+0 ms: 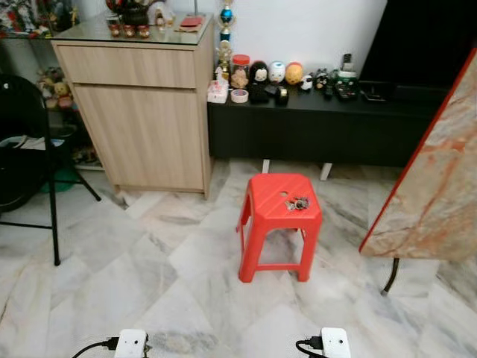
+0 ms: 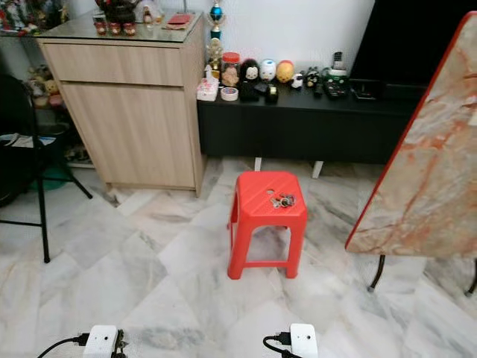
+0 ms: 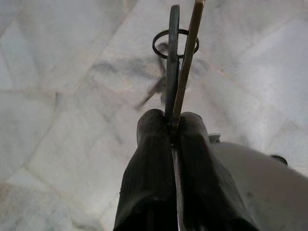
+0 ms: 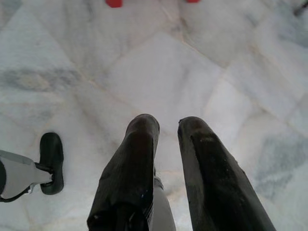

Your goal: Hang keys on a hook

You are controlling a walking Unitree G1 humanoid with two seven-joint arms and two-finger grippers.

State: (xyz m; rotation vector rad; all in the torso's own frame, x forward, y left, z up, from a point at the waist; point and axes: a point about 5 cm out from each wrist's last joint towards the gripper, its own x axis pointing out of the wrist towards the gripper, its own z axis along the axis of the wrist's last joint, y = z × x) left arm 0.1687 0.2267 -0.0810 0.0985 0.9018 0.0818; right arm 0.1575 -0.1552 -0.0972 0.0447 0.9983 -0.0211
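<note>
My two arms hang low at my sides; from my head camera I see just the white wrist housings with black cables, left wrist (image 1: 131, 342) and right wrist (image 1: 335, 342), well apart from each other. My left gripper (image 3: 171, 126) points down toward the floor; its two black fingers (image 3: 149, 163) are pressed together, pinching thin flat metal blades that stick out past the tips. My right gripper (image 4: 166, 127) also points down; its fingers (image 4: 137, 159) stand slightly apart with a narrow gap, holding nothing.
</note>
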